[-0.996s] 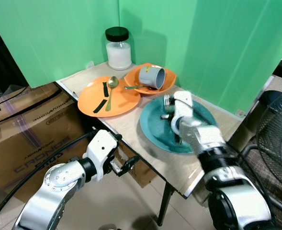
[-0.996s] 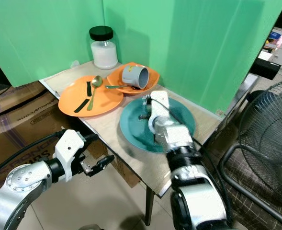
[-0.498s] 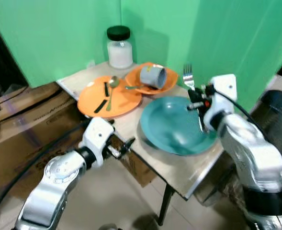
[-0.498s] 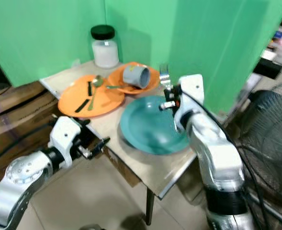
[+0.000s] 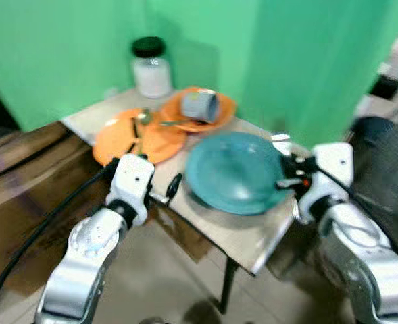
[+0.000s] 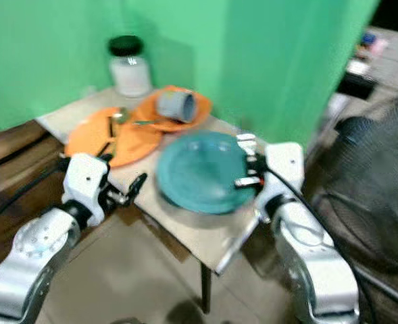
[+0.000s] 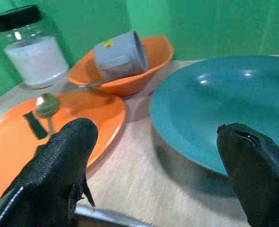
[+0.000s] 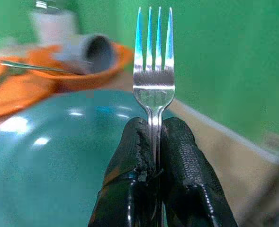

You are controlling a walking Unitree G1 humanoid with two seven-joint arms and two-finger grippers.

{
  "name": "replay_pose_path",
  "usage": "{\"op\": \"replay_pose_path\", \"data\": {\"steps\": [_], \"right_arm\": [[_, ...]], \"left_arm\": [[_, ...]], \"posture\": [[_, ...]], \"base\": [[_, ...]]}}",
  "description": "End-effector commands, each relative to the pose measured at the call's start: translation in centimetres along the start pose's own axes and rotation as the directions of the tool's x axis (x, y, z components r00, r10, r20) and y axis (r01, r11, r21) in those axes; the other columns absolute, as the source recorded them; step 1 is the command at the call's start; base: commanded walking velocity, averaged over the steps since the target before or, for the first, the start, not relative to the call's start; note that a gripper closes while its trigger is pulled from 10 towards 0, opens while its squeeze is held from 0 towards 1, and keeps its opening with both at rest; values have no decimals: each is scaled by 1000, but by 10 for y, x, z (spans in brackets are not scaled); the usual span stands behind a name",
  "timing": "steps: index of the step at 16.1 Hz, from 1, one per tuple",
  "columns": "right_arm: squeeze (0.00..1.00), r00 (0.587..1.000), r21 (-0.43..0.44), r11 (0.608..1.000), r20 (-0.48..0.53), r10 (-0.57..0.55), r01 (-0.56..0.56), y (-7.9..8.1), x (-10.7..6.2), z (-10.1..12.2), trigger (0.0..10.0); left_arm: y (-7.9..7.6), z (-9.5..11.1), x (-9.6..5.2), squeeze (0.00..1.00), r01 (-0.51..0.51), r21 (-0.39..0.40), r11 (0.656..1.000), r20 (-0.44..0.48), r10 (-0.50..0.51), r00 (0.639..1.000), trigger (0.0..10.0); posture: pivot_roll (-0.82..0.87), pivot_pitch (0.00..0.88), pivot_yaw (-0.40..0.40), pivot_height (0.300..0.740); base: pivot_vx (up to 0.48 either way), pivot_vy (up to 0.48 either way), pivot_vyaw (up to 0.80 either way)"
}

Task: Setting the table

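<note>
From the head camera, somewhat blurred, a small table [image 5: 242, 236] stood against a green backdrop [image 5: 286, 54], and a teal plate [image 5: 234, 172] lay on it near the front edge. Behind the plate sat an orange bowl [image 5: 220, 111] with a grey cup [image 5: 199, 105] lying on its side in it, and an orange plate [image 5: 128, 138] lay to the robot's left of the bowl, carrying a spoon [image 5: 139, 120] and two dark strips. A jar [image 5: 151, 67] with a black lid and white contents stood at the back of the table. The left gripper [image 5: 171, 189] hung just off the table's front edge, near the teal plate's left rim. The right gripper [image 5: 288, 177] was at the plate's right rim, holding a fork [image 5: 282, 140] whose head pointed toward the back of the table. In the left wrist view the two black fingers [image 7: 58, 165] stood wide apart, nothing between them, facing the teal plate, the orange bowl with the cup, the orange plate with the spoon, and the jar. In the right wrist view the fingers [image 8: 134, 161] were pinched together on the fork's neck, just below its head, with the four tines upright over the teal plate's edge and the bowl and cup blurred beyond.
</note>
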State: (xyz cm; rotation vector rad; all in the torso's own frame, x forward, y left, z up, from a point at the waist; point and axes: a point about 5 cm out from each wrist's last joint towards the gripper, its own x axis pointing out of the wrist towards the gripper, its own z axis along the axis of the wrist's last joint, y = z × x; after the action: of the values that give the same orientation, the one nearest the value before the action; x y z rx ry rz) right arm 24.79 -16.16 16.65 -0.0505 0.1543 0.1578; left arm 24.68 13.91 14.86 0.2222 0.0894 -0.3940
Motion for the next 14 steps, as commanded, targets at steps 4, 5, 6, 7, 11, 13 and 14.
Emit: {"op": "replay_pose_path", "data": {"steps": [4, 5, 6, 7, 11, 13, 14], "right_arm": [[0, 997, -53, 996, 25, -71, 72, -4, 2, 0, 10000], [0, 995, -68, 994, 41, -87, 90, -5, 2, 2, 10000], [0, 995, -60, 994, 40, -93, 95, -6, 1, 2, 10000], [0, 995, -53, 994, 38, -95, 97, -7, 0, 2, 10000], [0, 990, 3, 991, 43, -135, 135, -12, -7, 2, 10000], [0, 991, 57, 992, 62, -120, 116, -11, -5, 5, 10000], [0, 990, 57, 992, 78, -121, 117, -11, -3, 7, 10000]], "left_arm": [[1, 2, 6, 0, -15, 25, 1000, 4, 15, 1000, 10000], [4, 5, 8, 0, -32, 20, 999, 18, 32, 999, 10000], [8, 7, 9, 0, -78, 24, 997, 59, 76, 995, 10000], [10, 8, 10, 0, -109, 27, 994, 88, 106, 990, 10000], [12, 15, 18, 0, -143, -28, 989, 150, 146, 978, 10000], [14, 13, 16, 0, -183, -53, 982, 136, 189, 972, 10000], [13, 11, 14, 0, -170, -56, 984, 115, 176, 978, 10000]], "posture": [[79, 0, 51, 740], [78, 0, 53, 740], [69, 0, 62, 740], [69, 0, 62, 740], [39, 0, 69, 740], [55, 0, 53, 740], [67, 0, 41, 740]], "base": [[0, 0, -600], [0, 0, -800], [0, 0, -800], [0, 0, -800], [0, 0, -800], [0, 0, -800], [0, 0, -800]]}}
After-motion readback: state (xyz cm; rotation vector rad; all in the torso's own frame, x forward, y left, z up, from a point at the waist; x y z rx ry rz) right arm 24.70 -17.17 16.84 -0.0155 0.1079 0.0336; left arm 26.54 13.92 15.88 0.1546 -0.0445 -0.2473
